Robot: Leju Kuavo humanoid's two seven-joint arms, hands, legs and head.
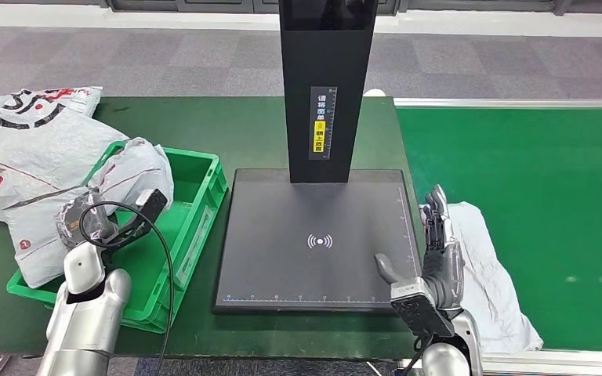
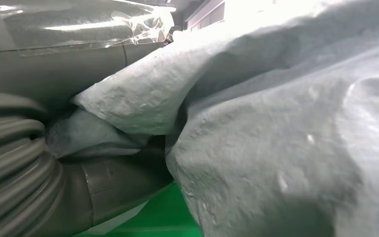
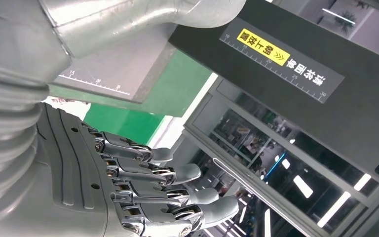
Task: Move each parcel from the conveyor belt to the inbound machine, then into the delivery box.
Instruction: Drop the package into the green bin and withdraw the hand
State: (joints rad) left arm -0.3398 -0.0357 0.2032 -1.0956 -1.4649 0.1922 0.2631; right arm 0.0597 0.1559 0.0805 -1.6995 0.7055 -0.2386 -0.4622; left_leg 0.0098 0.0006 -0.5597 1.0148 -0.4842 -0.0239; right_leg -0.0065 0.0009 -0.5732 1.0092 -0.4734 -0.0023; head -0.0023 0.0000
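Observation:
A crumpled grey-white parcel (image 1: pixel 135 166) hangs over the green delivery box (image 1: pixel 201 205), and my left hand (image 1: pixel 86 221) grips its lower end. In the left wrist view the parcel (image 2: pixel 276 123) presses against my left hand (image 2: pixel 24 163). A second white parcel (image 1: pixel 487 270) lies on the green conveyor belt (image 1: pixel 549 196), just right of my right hand (image 1: pixel 439 251). That hand stands open with its fingers straight, at the right edge of the black inbound machine platform (image 1: pixel 313 235), which is bare. The right wrist view shows my right hand (image 3: pixel 103 182) with fingers apart and nothing in it.
Large white bags with red and black print (image 1: pixel 23 145) lie on the table left of the box and overlap its left side. The machine's black column (image 1: pixel 328 86) rises behind the platform. A black cable (image 1: pixel 165 266) loops from my left wrist.

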